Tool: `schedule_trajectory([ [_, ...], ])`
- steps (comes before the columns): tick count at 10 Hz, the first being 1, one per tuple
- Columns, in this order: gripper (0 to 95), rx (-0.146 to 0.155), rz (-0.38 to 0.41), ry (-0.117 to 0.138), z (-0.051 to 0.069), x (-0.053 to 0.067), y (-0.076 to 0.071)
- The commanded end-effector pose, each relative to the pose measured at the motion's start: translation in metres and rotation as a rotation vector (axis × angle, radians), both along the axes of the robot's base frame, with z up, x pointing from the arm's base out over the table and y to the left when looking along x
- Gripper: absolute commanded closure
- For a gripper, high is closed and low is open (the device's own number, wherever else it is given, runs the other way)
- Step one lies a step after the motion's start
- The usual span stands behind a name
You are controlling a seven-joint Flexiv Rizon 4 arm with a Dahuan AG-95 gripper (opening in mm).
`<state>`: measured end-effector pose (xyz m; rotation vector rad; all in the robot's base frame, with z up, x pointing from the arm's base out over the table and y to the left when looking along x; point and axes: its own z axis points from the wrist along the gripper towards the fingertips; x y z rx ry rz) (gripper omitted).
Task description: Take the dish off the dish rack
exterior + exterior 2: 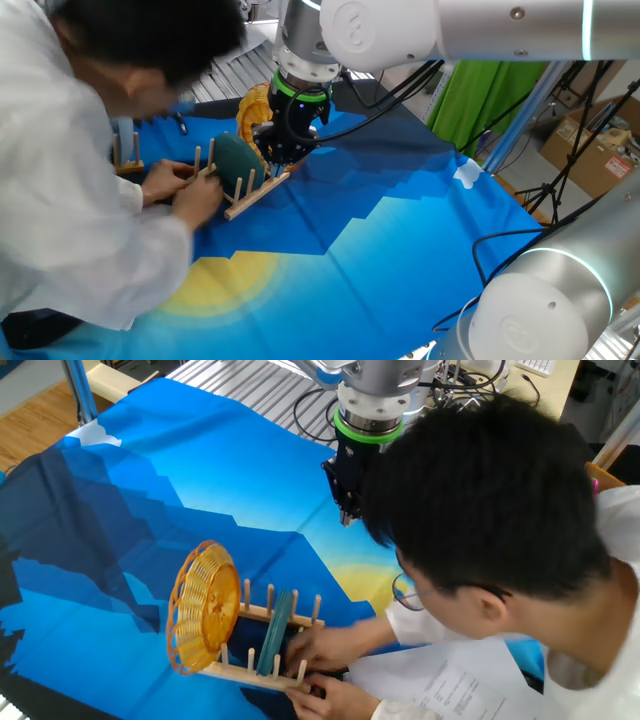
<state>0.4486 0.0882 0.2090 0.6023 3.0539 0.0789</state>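
The dish (205, 608) stands upright at the dish rack's (262, 660) end slot; woven wicker, probably light, stiff, grippy (take the top rim). The gripper (347, 510) hovers apart; it is closed

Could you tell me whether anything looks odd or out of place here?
Yes: a person leans across the table, hands on the dish rack holding the wicker dish and green plate, close beside the end effector.
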Motion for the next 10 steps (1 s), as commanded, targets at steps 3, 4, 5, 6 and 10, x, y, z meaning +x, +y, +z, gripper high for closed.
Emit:
schedule_trajectory([
  [3, 95.0, -0.002, 0.003, 0.003, -0.0008, 0.0003, 0.0005],
  [4, 95.0, -0.002, 0.002, 0.003, -0.0008, 0.0003, 0.0005],
  [5, 95.0, -0.005, 0.001, 0.001, -0.0008, 0.0002, 0.0005],
  [6, 95.0, -0.007, 0.0, 0.001, -0.0008, 0.0002, 0.0005],
  [10, 95.0, -0.007, -0.006, 0.003, -0.0006, -0.0003, 0.0007],
])
